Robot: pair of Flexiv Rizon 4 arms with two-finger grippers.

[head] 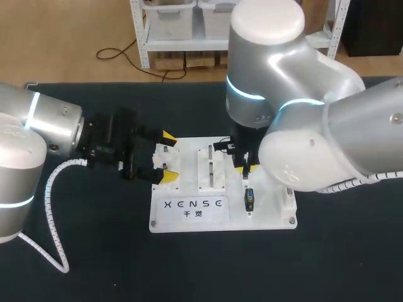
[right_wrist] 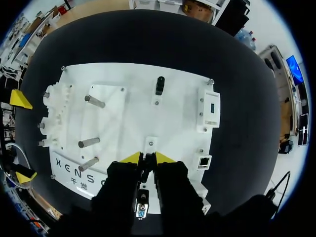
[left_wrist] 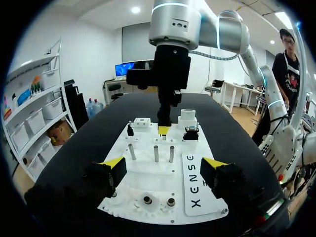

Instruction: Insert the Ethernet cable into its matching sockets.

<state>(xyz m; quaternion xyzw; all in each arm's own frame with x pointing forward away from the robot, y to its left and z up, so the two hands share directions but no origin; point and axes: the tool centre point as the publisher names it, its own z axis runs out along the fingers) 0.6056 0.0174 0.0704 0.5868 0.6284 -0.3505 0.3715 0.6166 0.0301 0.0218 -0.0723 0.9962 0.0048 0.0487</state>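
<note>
- Your Ethernet socket (right_wrist: pixel 204 161) is a small white block with a dark square port facing up. It sits near one edge of the white board (head: pixel 267 211).
- On that same edge, further along, stands a taller white block (right_wrist: pixel 212 107) with a blue port.
- From the right wrist, the socket lies just beside your right gripper (right_wrist: pixel 148 159), level with the fingertips. It is off to one side and not touching them.
- The right fingers are drawn together, with only a dark sliver between the yellow tips. You cannot tell whether anything is pinched there.
- A black plug (right_wrist: pixel 141 210) stands on the board in front of the right gripper.
- Your right arm comes in from the right, its bulky elbow over the board. The wrist points straight down, with the tips low over the board's right half.
- Your left arm comes in low and level from the left. The left gripper (head: pixel 165 156) is at the board's left edge, fingers spread wide, well away from the socket.
</note>
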